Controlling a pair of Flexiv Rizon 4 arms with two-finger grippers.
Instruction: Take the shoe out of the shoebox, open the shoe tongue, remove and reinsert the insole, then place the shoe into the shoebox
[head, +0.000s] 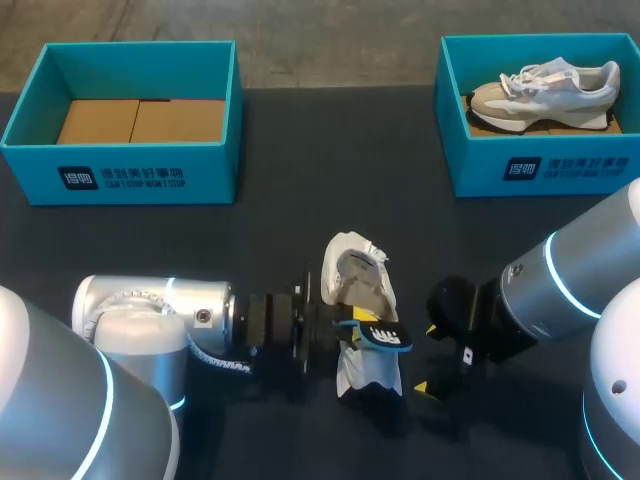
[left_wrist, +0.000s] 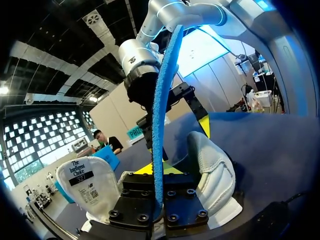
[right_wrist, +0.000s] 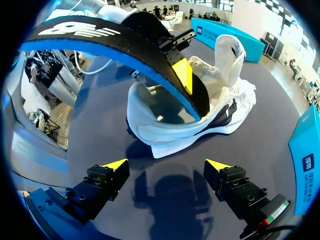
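A white shoe (head: 362, 300) lies on the dark table, its tongue (left_wrist: 82, 182) pulled up and its opening facing up. My left gripper (head: 343, 326) is shut on a black insole with a blue underside (head: 380, 336), held over the shoe's heel. In the left wrist view the insole (left_wrist: 159, 120) stands edge-on, rising from between the fingers (left_wrist: 155, 207), with the shoe (left_wrist: 212, 172) just beyond. In the right wrist view the insole (right_wrist: 112, 42) arcs above the shoe (right_wrist: 200, 122), one end dipping into its opening. My right gripper (right_wrist: 166, 165) stands open a little short of the heel, holding nothing.
A teal shoebox (head: 120, 165) with a cardboard floor stands at the back left. A second teal shoebox (head: 540, 170) at the back right holds another grey and white shoe (head: 545, 90). Bare dark table lies between the boxes and the arms.
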